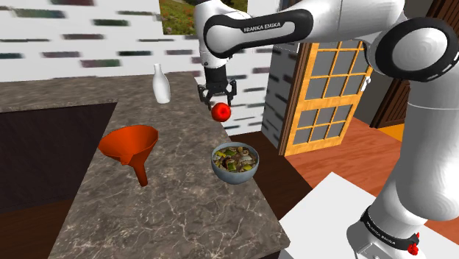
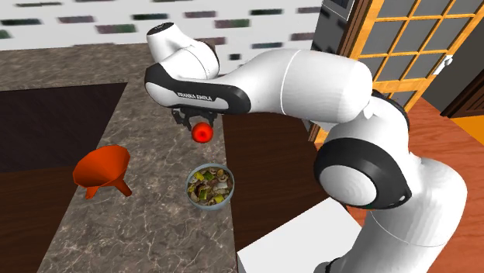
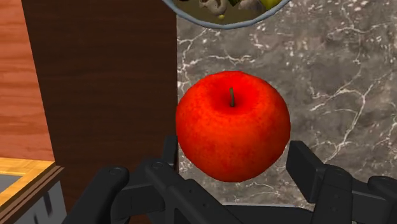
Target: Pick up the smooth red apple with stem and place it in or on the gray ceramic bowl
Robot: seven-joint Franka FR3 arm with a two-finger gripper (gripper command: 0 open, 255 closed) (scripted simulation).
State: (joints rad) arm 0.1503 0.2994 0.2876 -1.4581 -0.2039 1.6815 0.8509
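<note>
Plainly, pincer (image 1: 220, 103): clasped the apple between its fingers.
Apple (image 1: 221, 112): red, stemmed, lifted over the surface (image 1: 184, 213) near its edge at the shoulder view's right.
Bowl (image 1: 234, 177): gray, on the surface by that edge, apart from the apple.

The grey round bowl (image 1: 235, 175) on the marbled stone bench (image 1: 184, 213) holds a mottled green-and-brown filling too small to identify. In the wrist view the picture's edge cuts that bowl down to an arc of rim. Near the bowl there, the round red apple with its stem (image 3: 232, 127) sits between the tips of the black fingers (image 3: 304, 164), which show on either side of it. In the second exterior view the white arm link (image 2: 202, 89) up from the bowl covers most of the fingers.
</note>
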